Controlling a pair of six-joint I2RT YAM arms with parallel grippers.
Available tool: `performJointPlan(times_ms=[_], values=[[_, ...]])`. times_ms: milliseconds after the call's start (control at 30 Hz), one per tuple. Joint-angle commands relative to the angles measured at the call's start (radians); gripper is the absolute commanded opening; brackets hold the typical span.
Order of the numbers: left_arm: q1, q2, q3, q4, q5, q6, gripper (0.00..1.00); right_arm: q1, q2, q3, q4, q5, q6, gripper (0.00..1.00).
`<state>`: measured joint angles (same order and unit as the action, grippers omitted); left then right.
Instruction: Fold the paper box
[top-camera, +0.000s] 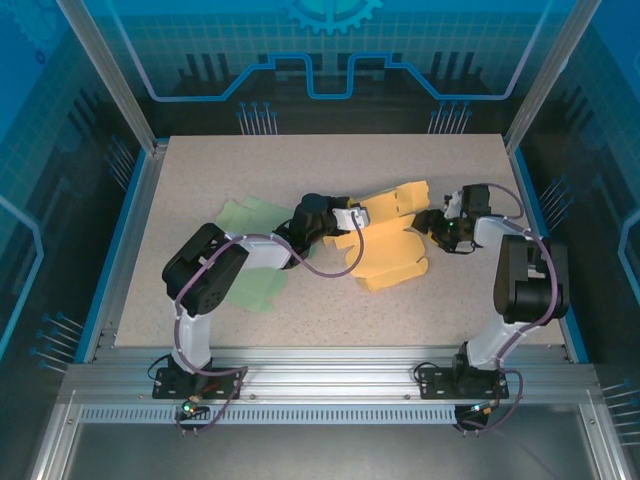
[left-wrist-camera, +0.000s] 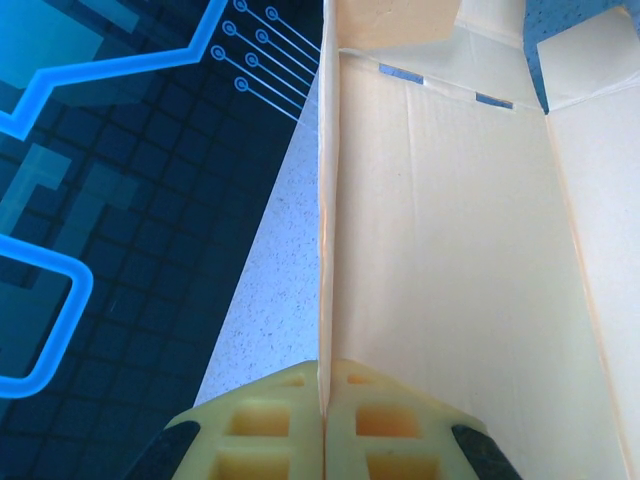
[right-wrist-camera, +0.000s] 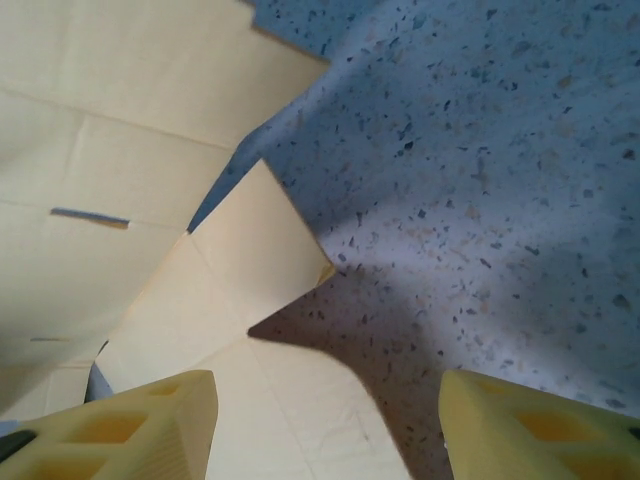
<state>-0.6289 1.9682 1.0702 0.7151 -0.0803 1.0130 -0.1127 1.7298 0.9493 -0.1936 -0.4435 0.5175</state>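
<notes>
Yellow creased paper box (top-camera: 392, 250), speckled table (top-camera: 300, 170)

The right tool (right-wrist-camera: 328, 390) is spread wide, its two pale yellow fingers (right-wrist-camera: 120, 425) rising from the bottom of the view, one at each side. The left finger sits over the paper box (right-wrist-camera: 110, 130), whose cream card covers the left half. The right finger sits over bare speckled worktop (right-wrist-camera: 480, 150). A pointed flap (right-wrist-camera: 262, 250) of the box juts toward the gap between the fingers, a dark shadow under its tip. A thin grey slit (right-wrist-camera: 90, 217) marks the panel beside it.
</notes>
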Motion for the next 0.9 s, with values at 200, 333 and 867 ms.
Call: performJointPlan(times_ms=[200, 333, 867], values=[[0.004, -0.023, 0.004, 0.003, 0.040, -0.040, 0.00, 0.003, 0.072, 0.056, 0.146, -0.074, 0.030, 0.61], [0.005, -0.024, 0.002, 0.004, 0.039, -0.038, 0.00, 0.019, 0.106, 0.089, 0.154, -0.076, 0.037, 0.59], [-0.004, 0.014, 0.036, -0.005, 0.000, -0.012, 0.00, 0.036, 0.058, 0.030, 0.300, -0.171, 0.138, 0.44]])
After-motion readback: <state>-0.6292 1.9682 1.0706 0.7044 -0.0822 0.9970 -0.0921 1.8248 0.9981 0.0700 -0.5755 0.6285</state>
